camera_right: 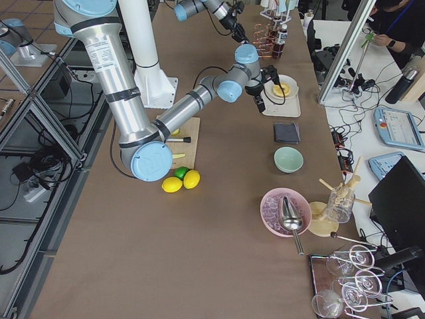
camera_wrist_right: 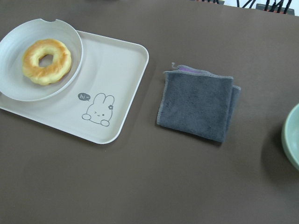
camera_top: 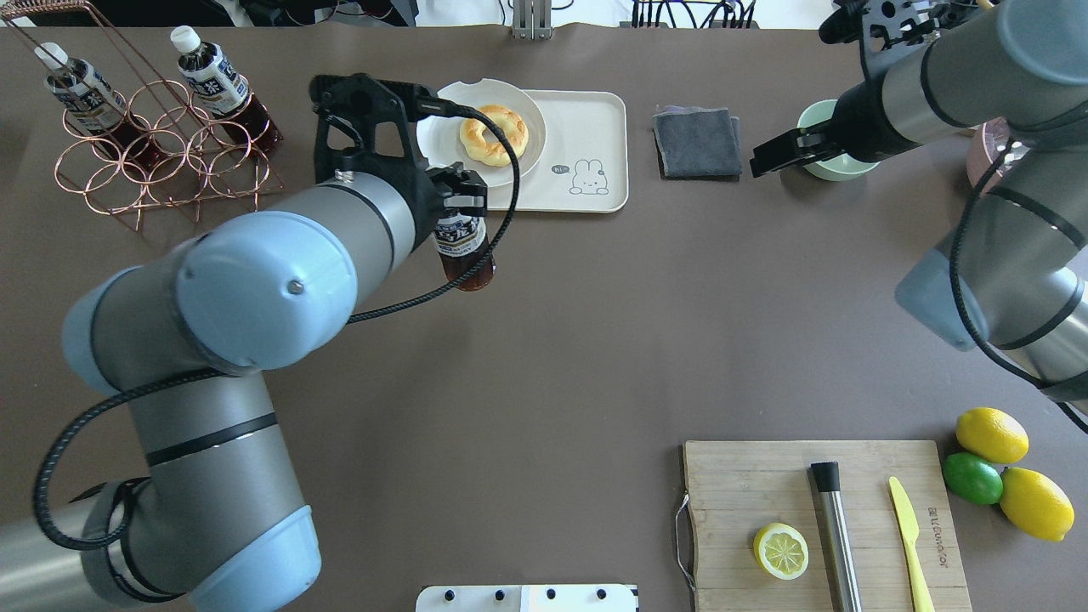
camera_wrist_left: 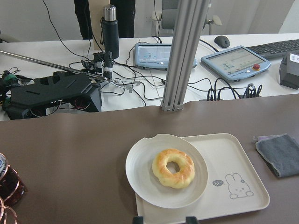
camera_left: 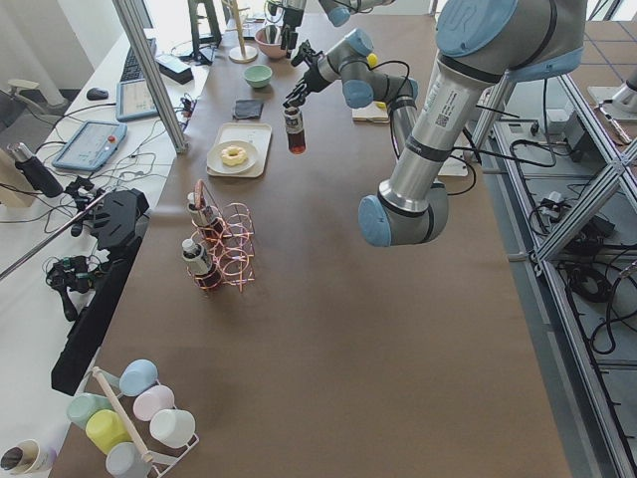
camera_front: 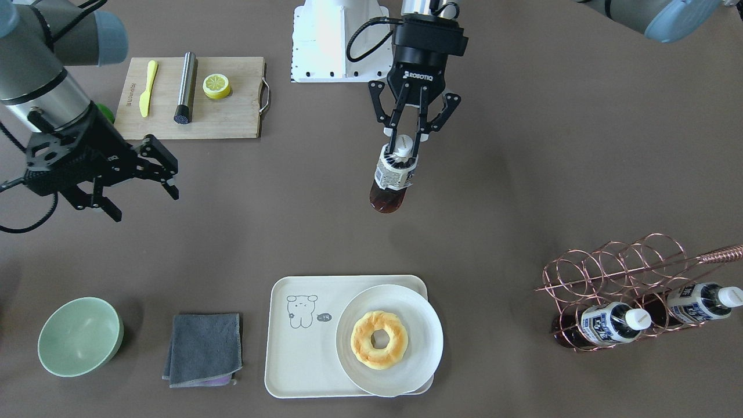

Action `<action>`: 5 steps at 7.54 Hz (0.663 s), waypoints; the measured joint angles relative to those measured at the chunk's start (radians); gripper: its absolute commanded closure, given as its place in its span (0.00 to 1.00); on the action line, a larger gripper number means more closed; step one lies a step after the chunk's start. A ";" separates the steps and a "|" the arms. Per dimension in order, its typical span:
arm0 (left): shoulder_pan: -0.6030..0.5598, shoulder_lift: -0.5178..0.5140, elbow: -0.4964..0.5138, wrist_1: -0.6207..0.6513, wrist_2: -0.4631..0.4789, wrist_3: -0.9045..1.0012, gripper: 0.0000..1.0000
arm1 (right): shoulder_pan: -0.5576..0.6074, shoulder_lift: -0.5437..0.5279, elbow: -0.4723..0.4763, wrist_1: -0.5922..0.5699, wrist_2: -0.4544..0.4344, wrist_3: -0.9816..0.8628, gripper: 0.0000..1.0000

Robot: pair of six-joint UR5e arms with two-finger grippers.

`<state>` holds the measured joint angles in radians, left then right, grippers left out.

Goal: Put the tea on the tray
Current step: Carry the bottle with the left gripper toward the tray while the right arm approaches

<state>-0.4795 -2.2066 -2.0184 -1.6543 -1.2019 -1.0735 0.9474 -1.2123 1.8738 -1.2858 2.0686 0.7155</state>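
My left tool (camera_front: 402, 152) pinches tea (camera_front: 390, 184) at cap. Bottle full, smooth, probably bottom-heavy; may swing. Right tool (camera_front: 145, 200) spread, empty.

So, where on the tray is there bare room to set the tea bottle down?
The tray is bare on its half nearer the grey cloth, around the printed animal. The white plate with the doughnut crowds the other half and overhangs the rim. The left gripper holds the tea short of the tray.
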 measured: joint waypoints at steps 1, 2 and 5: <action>0.044 -0.039 0.044 0.005 0.052 -0.023 1.00 | -0.039 0.028 0.000 -0.002 -0.034 0.039 0.00; 0.078 -0.061 0.078 0.007 0.094 -0.043 1.00 | -0.061 0.045 -0.001 -0.002 -0.051 0.058 0.00; 0.168 -0.090 0.147 0.006 0.200 -0.067 1.00 | -0.092 0.059 0.003 -0.003 -0.086 0.074 0.00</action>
<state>-0.3111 -2.2963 -1.8714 -1.6481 -1.0018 -1.1401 0.8554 -1.1530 1.8772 -1.2885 1.9822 0.7893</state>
